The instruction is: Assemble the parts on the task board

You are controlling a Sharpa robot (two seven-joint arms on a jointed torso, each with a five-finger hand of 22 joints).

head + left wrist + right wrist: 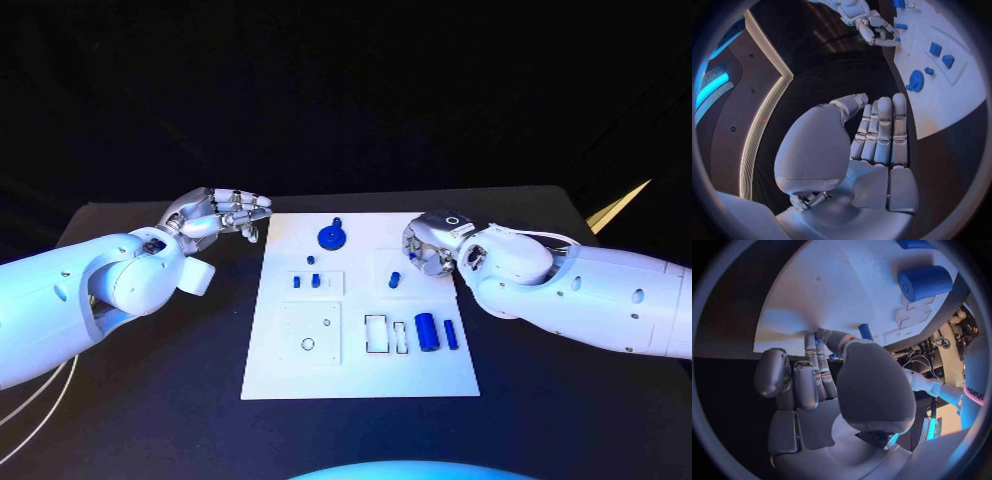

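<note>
The white task board point(361, 375) lies mid-table. At its far end a blue round part point(332, 237) lies, with small blue pieces point(297, 281) nearer. A blue peg point(394, 280) stands by the right edge, and a blue cylinder point(427, 332) and a bar point(450, 334) lie closer to me. My right hand point(430, 250) is at the board's right edge, fingers curled, thumb and one fingertip down on the board point(836, 290) beside the peg point(865, 331), a small blue piece seen between them. My left hand point(224, 212) hovers off the far left corner, fingers straight point(879, 130), holding nothing.
Empty cut-outs show in the board: a square plate with a small ring point(309, 343) and narrow slots point(376, 333). Black table point(173, 380) surrounds the board on all sides. In the left wrist view the round part point(915, 81) and my right hand point(873, 30) appear beyond the fingers.
</note>
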